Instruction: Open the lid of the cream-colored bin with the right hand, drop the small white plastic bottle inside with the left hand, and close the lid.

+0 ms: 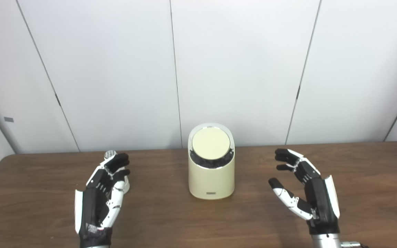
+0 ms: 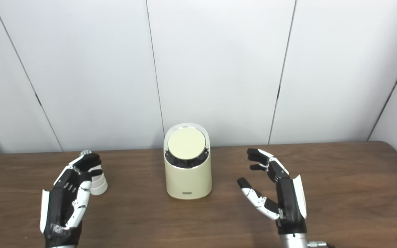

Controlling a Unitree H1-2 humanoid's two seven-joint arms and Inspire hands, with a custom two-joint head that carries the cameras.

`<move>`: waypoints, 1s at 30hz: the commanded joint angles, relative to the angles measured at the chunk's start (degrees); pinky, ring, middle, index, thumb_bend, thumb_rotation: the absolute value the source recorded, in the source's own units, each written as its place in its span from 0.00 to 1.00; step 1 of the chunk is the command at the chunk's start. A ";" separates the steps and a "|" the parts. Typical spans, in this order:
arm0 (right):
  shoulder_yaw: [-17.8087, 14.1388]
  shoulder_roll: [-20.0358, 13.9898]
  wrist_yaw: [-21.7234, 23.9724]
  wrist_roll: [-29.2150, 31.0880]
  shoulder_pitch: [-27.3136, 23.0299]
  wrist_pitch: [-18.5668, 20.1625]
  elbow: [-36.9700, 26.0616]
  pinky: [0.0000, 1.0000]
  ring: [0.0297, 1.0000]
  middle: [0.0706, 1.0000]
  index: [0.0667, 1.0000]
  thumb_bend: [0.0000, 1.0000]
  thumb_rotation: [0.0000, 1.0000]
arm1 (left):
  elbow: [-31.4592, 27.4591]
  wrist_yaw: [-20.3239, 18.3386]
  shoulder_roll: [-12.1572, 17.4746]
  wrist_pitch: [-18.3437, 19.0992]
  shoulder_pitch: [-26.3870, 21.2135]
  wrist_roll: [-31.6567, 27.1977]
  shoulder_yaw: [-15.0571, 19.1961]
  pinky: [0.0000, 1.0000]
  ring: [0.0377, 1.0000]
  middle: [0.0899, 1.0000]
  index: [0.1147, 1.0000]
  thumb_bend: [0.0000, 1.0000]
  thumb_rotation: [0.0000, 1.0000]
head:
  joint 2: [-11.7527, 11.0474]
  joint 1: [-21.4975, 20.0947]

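The cream bin (image 1: 211, 179) stands on the table (image 1: 357, 179), lid (image 1: 211, 143) shut. The right hand (image 1: 305, 187) hovers with fingers apart. The left hand (image 2: 68, 193), fingers spread, partly hides the white bottle (image 2: 98, 182).

A cream bin (image 1: 211, 175) stands upright mid-table, round lid (image 1: 211, 143) shut; a small white bottle (image 2: 97, 179) stands toward the left edge.

Both head cameras are looking down and forward over the table (image 1: 198, 220) toward the white wall panels (image 1: 240, 69), from just behind and above the left hand (image 1: 102, 196) and right hand (image 1: 305, 193). The right eye view is sitting slightly rightward, so everything is appearing shifted left. Both are sharing the bin (image 2: 187, 162) between the hands.
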 commanded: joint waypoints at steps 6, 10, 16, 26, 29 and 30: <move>0.16 0.35 -0.80 -0.26 -1.78 -1.69 -2.05 0.62 0.72 0.73 0.70 0.29 0.34 | -1.52 -0.37 0.43 -1.82 -1.17 -0.80 0.05 0.69 0.75 0.75 0.70 0.27 0.50 | 0.38 -0.21; 0.11 0.22 -0.96 -0.56 -1.90 -1.79 -1.94 0.63 0.72 0.74 0.71 0.28 0.34 | -1.69 -0.47 0.50 -1.57 -1.15 -1.21 0.10 0.69 0.75 0.74 0.70 0.28 0.50 | 0.57 -0.37; -0.09 0.12 -1.26 -0.96 -2.13 -1.56 -1.62 0.63 0.73 0.74 0.71 0.30 0.40 | -1.29 -0.46 0.53 -1.93 -1.34 -0.86 0.04 0.69 0.75 0.74 0.70 0.27 0.51 | 0.34 -0.70; 0.86 -2.27 3.03 -4.93 -4.56 12.14 -5.96 0.86 0.92 0.92 0.91 0.77 0.79 | -1.08 -0.22 0.38 -1.72 -1.55 -0.53 0.09 0.68 0.74 0.74 0.70 0.28 0.49 | 0.57 -1.07; 1.57 -2.36 4.07 -7.97 -6.49 18.77 -8.78 0.90 0.95 0.95 0.94 0.88 0.89 | -1.09 -0.18 0.39 -1.78 -1.46 -0.47 0.19 0.69 0.74 0.74 0.70 0.28 0.49 | 0.70 -1.30; 1.81 -2.30 4.47 -8.58 -7.33 20.84 -9.74 0.90 0.95 0.95 0.94 0.89 0.90 | -1.05 -0.17 0.39 -1.76 -1.48 -0.44 0.20 0.69 0.74 0.74 0.70 0.28 0.49 | 0.73 -1.26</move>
